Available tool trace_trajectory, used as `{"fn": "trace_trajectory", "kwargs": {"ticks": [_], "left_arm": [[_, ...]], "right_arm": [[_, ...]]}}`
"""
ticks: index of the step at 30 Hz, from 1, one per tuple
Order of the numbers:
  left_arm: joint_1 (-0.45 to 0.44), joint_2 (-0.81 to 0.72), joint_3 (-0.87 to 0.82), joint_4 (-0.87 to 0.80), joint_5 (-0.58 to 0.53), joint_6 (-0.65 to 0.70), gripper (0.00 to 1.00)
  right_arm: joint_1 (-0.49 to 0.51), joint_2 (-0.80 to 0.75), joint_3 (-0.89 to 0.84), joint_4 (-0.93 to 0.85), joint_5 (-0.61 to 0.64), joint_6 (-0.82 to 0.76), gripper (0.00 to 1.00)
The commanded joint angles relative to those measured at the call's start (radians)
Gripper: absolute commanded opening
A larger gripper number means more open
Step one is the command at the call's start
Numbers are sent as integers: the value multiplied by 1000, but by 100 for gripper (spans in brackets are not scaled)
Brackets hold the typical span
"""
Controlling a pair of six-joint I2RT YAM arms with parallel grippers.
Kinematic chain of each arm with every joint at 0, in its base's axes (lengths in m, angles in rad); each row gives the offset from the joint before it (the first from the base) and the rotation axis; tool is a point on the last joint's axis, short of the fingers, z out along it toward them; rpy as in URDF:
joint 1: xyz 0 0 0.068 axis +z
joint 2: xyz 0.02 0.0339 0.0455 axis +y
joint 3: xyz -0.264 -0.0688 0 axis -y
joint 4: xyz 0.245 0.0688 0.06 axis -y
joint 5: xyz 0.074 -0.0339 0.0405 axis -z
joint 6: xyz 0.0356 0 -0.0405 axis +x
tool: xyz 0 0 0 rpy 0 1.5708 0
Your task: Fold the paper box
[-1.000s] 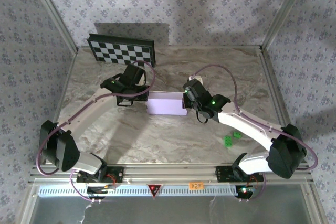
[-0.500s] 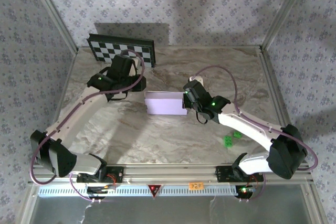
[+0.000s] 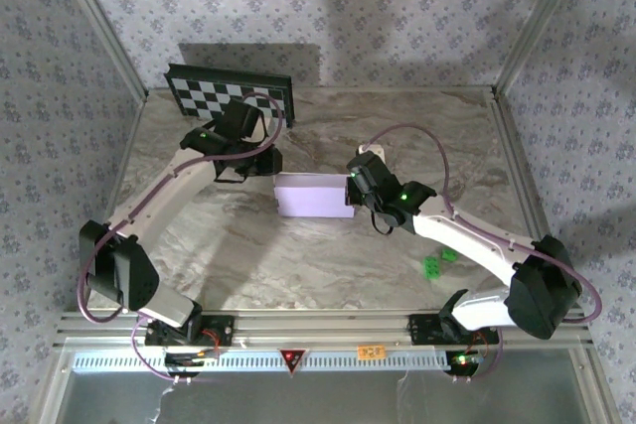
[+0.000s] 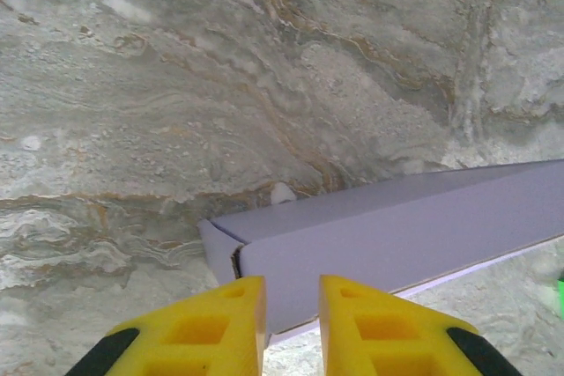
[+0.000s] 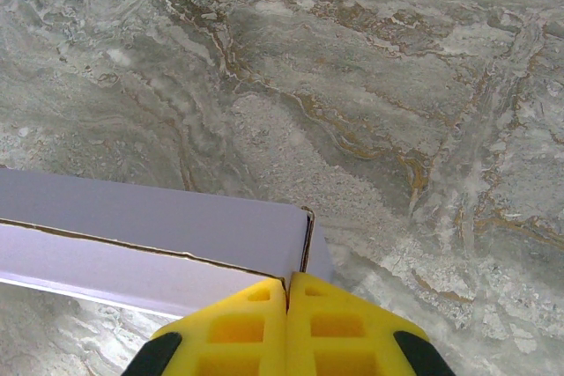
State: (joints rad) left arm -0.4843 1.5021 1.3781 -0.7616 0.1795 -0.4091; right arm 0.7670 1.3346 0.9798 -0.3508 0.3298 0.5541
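The marble-patterned worktop fills the floor of the enclosure. The checkerboard panel stands against the back wall at the upper left of the overhead frame. The paper box is a small pale-lavender box with raised sides, just above the centre of that frame, between the two arms. The left gripper sits just up and left of the box's left end. In the left wrist view its yellow fingers are parted by a narrow gap at the bottom edge, and the box's corner lies directly ahead of them. Whether they touch the box cannot be told. The right gripper has its fingers pressed together. Their tips meet the seam at the box's right end, and overhead it sits against that end. Small green pieces lie on the worktop at the lower right, well apart from the box.
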Motion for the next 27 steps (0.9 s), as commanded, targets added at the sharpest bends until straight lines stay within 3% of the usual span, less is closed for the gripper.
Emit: {"fn": "trace_trajectory", "kwargs": {"ticks": [1, 12, 27], "left_arm": [[4, -3, -16, -23, 54, -2, 22], [4, -16, -74, -49, 35, -5, 19], [1, -30, -114, -22, 38, -26, 18]], "right_arm": [[-7, 8, -6, -79, 6, 13, 2], [-8, 15, 18, -98, -3, 20, 6], [-7, -42, 151, -170, -39, 7, 27]]}}
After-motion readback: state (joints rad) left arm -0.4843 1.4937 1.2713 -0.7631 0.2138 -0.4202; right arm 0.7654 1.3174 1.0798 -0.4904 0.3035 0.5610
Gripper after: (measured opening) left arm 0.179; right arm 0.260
